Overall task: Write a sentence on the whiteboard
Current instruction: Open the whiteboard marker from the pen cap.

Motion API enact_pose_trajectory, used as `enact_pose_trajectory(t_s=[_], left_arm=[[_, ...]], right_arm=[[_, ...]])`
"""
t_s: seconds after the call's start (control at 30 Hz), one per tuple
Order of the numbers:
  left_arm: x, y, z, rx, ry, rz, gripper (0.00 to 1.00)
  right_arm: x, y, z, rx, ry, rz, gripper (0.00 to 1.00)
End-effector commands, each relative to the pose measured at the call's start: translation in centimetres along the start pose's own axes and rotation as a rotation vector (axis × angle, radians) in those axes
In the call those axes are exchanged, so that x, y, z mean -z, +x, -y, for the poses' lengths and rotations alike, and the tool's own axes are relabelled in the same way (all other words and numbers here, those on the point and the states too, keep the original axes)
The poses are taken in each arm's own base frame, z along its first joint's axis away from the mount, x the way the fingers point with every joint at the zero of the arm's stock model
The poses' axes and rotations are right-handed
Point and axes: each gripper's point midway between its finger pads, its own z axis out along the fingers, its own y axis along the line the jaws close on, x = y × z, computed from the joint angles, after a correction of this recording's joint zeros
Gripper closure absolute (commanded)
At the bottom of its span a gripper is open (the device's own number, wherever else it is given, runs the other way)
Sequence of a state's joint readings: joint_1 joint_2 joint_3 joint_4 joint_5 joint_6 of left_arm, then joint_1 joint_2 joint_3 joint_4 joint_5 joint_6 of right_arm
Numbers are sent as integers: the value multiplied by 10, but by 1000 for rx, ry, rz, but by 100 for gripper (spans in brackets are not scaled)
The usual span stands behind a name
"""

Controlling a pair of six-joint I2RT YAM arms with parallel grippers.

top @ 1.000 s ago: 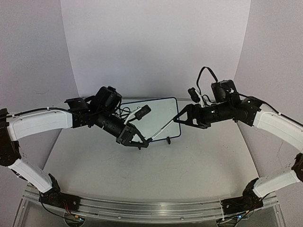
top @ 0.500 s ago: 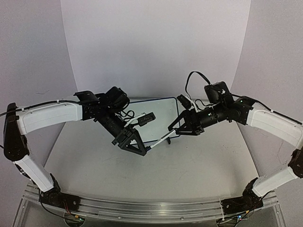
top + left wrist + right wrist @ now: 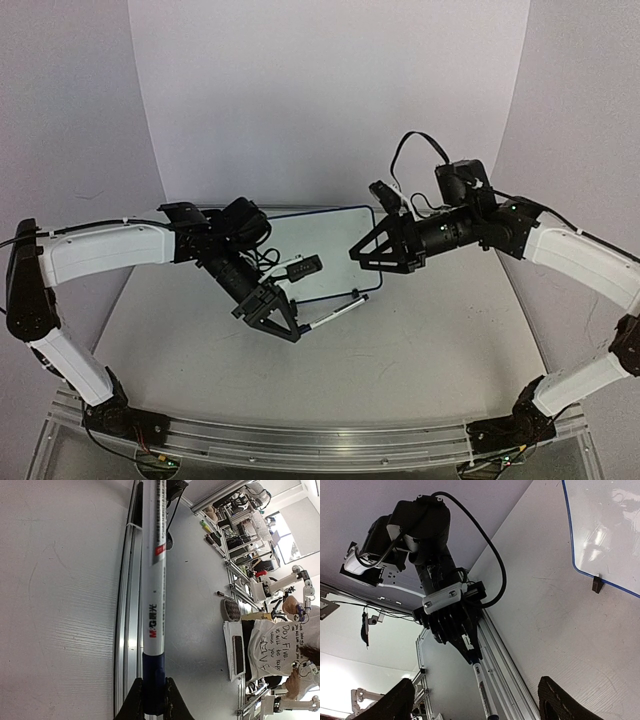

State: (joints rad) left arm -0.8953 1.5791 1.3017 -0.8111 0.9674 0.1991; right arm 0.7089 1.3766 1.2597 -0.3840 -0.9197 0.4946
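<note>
The whiteboard (image 3: 335,240) lies flat at the back of the table, partly under both arms; its blue-framed corner (image 3: 605,525) looks blank, and no sentence shows on the visible part. My left gripper (image 3: 285,325) is shut on the dark-blue end of a white marker (image 3: 335,311), which points right, in front of the board's near edge. In the left wrist view the marker (image 3: 154,580) runs straight out from that gripper (image 3: 154,700). My right gripper (image 3: 375,250) hovers open above the board's right part, apart from the marker. The marker (image 3: 482,685) points toward the gap of this gripper (image 3: 476,682).
A silver rail (image 3: 300,440) runs along the table's near edge, and also shows beside the marker as rail (image 3: 127,605). A black clip foot (image 3: 597,583) sits on the board's near edge. White backdrop walls close in the back and sides.
My left gripper has drawn the marker toward the table's front, away from the right gripper. The right gripper has shifted left and back over the board, staying open.
</note>
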Motion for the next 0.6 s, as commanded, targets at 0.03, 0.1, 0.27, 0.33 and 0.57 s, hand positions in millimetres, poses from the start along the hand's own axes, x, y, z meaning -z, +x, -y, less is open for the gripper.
enact_pose_trajectory(t_s=[0.03,0.1,0.27,0.33,0.57], left_arm=[[15,-22,16,-83,11,52,100],[16,-21,15,-75,18,42,100],[16,-24,17,-76,38,39,100],[16,-25,18,-78,42,39,100],[13,-21,15,-57,53,7,100]], right_arm=[[-16,23,-6,11,-66,-76,20],[-20,30,-7,15,-76,-99,21],[-27,43,-9,16,-98,-144,24],[-29,45,-8,16,-98,-153,25],[-35,46,-11,27,-117,-174,33]])
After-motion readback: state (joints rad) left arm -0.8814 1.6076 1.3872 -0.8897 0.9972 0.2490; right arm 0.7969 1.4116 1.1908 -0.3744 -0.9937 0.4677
